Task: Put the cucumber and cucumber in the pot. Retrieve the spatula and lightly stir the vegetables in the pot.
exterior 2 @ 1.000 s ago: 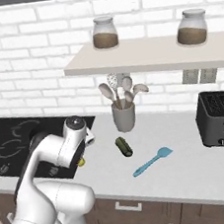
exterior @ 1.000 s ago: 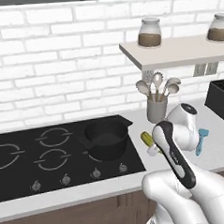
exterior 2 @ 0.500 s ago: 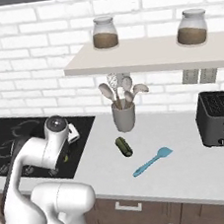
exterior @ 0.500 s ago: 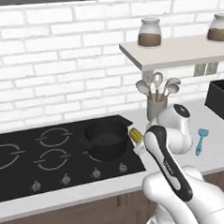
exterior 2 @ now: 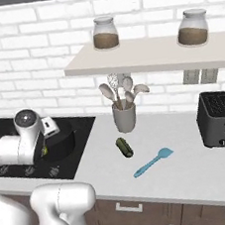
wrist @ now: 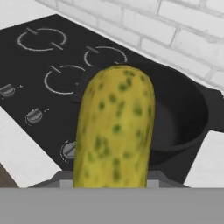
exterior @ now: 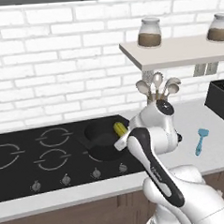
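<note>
My gripper [exterior: 121,136] is shut on the yellow-green cucumber [exterior: 119,128], which hangs over the right side of the black pot [exterior: 97,139] on the stove. In the hand view this cucumber [wrist: 116,127] stands upright between the jaws and hides the fingertips, with the pot [wrist: 186,118] just behind it. From the right, the hand sits at the pot's [exterior 2: 64,144] near-left rim, the cucumber [exterior 2: 44,151] peeking below it. The darker green cucumber [exterior 2: 124,147] lies on the counter. The light-blue spatula [exterior 2: 153,162] lies to its right, also seen as the spatula [exterior: 200,141] in the left base view.
The black cooktop [exterior: 37,156] with a front row of knobs lies left of the pot. A cup of metal spoons [exterior 2: 124,117] stands behind the dark cucumber. A black toaster [exterior 2: 220,118] sits at the far right, under a shelf [exterior 2: 153,59] with two jars.
The arm has swung left, carrying the yellow-green cucumber from beside the stove's right edge to above the pot. The other cucumber and the spatula have not moved.
</note>
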{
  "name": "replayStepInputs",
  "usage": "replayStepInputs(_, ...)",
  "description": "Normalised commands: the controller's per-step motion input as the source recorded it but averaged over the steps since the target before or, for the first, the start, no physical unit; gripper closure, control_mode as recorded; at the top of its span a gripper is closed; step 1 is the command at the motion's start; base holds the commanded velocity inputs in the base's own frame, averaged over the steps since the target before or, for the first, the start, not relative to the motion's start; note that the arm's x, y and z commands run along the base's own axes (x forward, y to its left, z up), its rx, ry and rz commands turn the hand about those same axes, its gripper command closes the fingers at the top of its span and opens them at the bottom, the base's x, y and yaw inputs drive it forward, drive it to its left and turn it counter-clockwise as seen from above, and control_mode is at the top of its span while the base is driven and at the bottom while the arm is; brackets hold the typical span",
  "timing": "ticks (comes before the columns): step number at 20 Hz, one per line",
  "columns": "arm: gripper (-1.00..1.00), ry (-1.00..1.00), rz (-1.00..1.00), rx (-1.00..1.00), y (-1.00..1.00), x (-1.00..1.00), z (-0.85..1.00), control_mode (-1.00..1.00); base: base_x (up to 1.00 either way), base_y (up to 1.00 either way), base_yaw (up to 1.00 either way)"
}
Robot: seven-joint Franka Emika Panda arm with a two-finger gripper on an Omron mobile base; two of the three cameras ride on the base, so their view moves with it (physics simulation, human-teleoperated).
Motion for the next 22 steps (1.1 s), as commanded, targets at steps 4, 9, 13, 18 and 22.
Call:
replayStepInputs(4,1.00,0.14,-0.04,0.00,0.33,0.12,0.51,-1.00,0.00,0.00,0.00)
replayStepInputs(9,1.00,0.12,-0.11,0.00,0.30,0.13,0.20,-1.00,0.00,0.00,0.00)
replayStepInputs(13,1.00,0.02,-0.07,-0.02,0.00,0.15,0.00,-1.00,0.00,0.00,0.00)
replayStepInputs(18,1.00,0.00,-0.08,-0.09,0.01,0.54,-0.06,-1.00,0.00,0.00,0.00)
replayStepInputs(22,1.00,0.00,-0.05,-0.05,0.00,0.43,-0.11,-1.00,0.00,0.00,0.00)
